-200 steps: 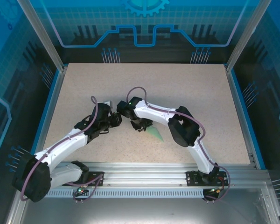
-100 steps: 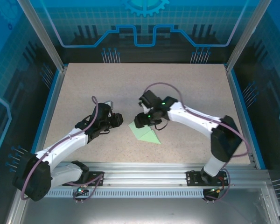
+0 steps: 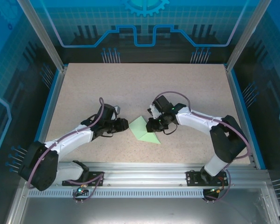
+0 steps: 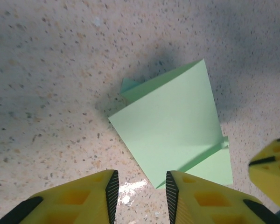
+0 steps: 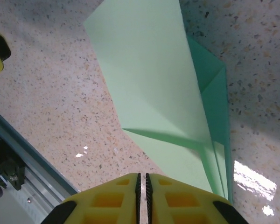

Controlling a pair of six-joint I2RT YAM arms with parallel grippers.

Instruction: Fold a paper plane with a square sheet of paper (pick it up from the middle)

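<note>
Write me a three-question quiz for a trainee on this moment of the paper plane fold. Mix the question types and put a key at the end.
1. True or false: in the left wrist view, the left hand is closed tight.
2. Pick one. The mint-green paper is: A) lying on the table between the two hands; B) at the table's far left corner; C) lifted high off the table by the right hand.
3. Fill in the blank: in the right wrist view, the right hand is ___ (open or shut).

Key: 1 false, its two sides stand apart; 2 A; 3 shut.
</note>
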